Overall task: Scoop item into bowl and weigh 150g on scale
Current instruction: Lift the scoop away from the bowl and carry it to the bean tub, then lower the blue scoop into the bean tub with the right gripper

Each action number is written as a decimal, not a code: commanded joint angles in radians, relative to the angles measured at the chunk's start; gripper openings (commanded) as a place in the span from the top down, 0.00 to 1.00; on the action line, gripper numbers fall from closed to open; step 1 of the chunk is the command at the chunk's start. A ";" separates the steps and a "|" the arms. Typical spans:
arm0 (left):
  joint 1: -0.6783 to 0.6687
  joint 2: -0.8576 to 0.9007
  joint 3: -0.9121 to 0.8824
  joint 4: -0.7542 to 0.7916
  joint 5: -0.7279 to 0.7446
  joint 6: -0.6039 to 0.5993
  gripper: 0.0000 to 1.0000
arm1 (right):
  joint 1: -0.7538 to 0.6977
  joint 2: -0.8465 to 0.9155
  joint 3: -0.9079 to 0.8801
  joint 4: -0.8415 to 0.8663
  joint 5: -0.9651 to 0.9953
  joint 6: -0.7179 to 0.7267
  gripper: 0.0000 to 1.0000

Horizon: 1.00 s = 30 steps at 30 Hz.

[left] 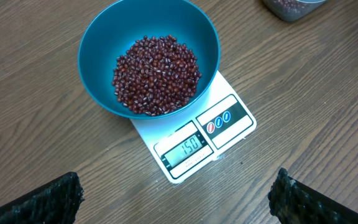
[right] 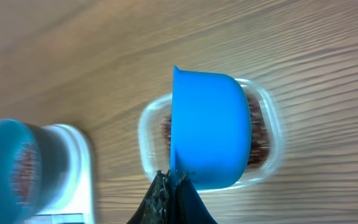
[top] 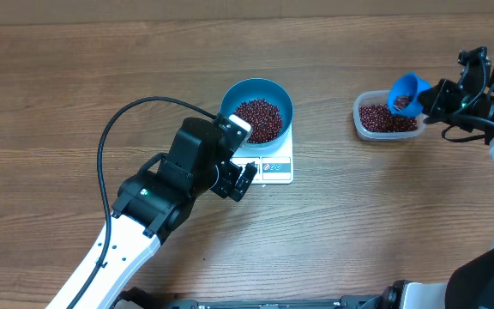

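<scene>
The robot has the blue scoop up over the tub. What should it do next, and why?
Probably tip the scoop back into the tub below it and add nothing more: the scale under the bowl already reads 150, and the scoop seems to hold a few beans.

the bowl sits on the scale, covering its far part and leaving the display strip bare on the near side. the beans lie heaped in the bowl. well to the right on the table stands a tub with more beans in it. a scoop hangs over its right end.
</scene>
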 commanded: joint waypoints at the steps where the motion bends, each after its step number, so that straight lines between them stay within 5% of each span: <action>1: 0.002 -0.013 0.002 0.002 0.000 0.009 0.00 | 0.000 -0.031 0.018 0.000 0.103 -0.159 0.96; 13: 0.002 -0.013 0.002 0.002 0.000 0.009 0.00 | 0.031 -0.031 0.018 -0.003 0.143 -0.312 0.96; 30: 0.002 -0.013 0.002 0.002 0.000 0.009 0.00 | 0.298 -0.031 0.018 -0.002 0.615 -0.290 0.96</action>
